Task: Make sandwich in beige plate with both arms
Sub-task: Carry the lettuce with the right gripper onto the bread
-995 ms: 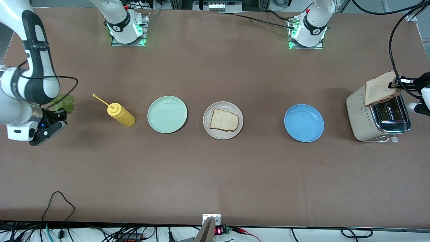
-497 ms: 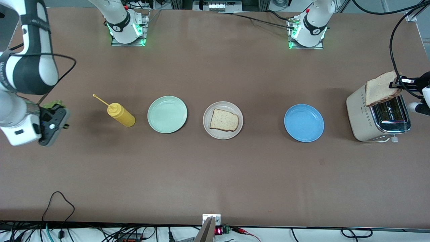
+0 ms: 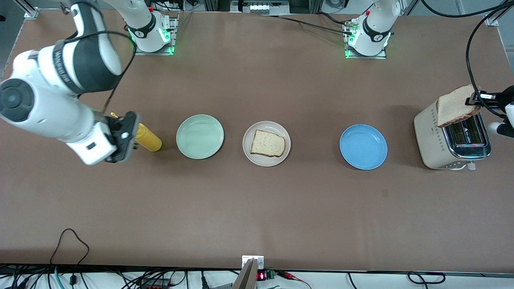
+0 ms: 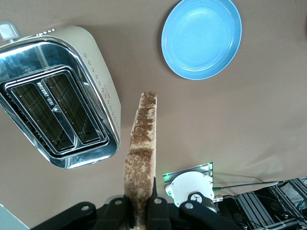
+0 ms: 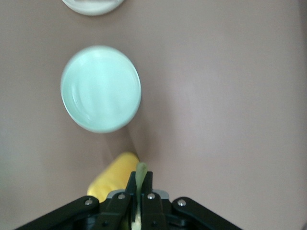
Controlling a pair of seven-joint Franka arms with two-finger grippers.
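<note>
The right tool [image 5: 139, 203], clamped on a thin green lettuce leaf [image 5: 140, 175], hangs over the yellow squeeze bottle [image 3: 147, 139]. The left tool [image 4: 142, 211] grips a brown bread slice [image 4: 140, 158] above the cream toaster [image 3: 445, 138]. Another bread slice [image 3: 268, 143] lies in the round beige plate [image 3: 251, 133] at the middle of the desk [image 3: 257, 208].

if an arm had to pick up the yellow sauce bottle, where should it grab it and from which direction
Grip the yellow bottle across its round body, coming straight down from above. It stands upright beside the mint-green plate, so the body offers two curved flanks for the fingers, while its thin nozzle end would likely slip or bend. The right gripper, shut on a lettuce leaf, hangs over that end now.
</note>
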